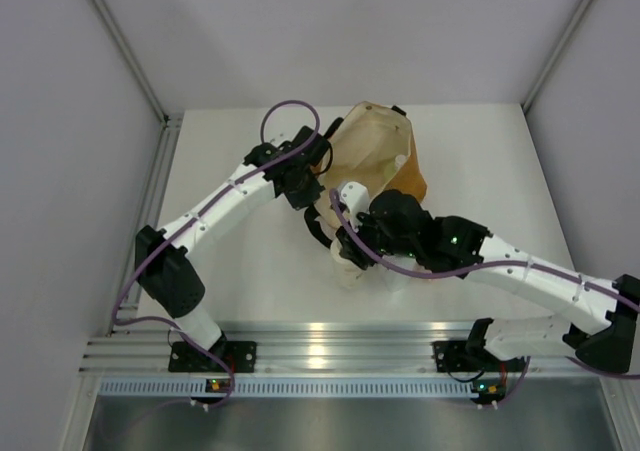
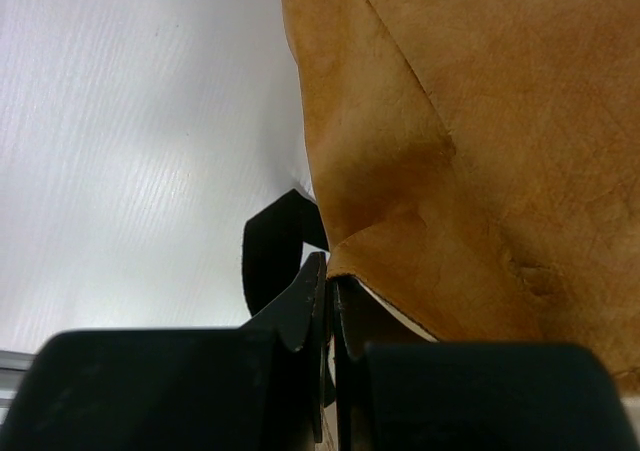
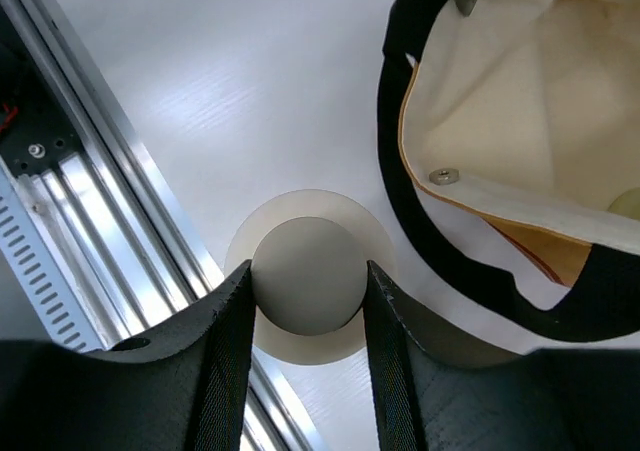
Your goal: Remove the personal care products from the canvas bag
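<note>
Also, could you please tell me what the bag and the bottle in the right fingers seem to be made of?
The canvas bag: woven cloth, likely canvas, matte tan; it creases and folds softly. Its handle: black fabric webbing, seemingly. The cream bottle: probably plastic, smooth matte, evenly coloured; I can't be sure.

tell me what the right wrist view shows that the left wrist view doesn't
Only the right wrist view: the right gripper closed on the cream bottle, seen from above; the inside of the canvas bag, with its cream lining and a metal snap; the aluminium rail.
Only the left wrist view: a close view of the left gripper shut on the bag's rim, and the bag's tan outer face.
Both: the canvas bag, a black handle and the white table.
</note>
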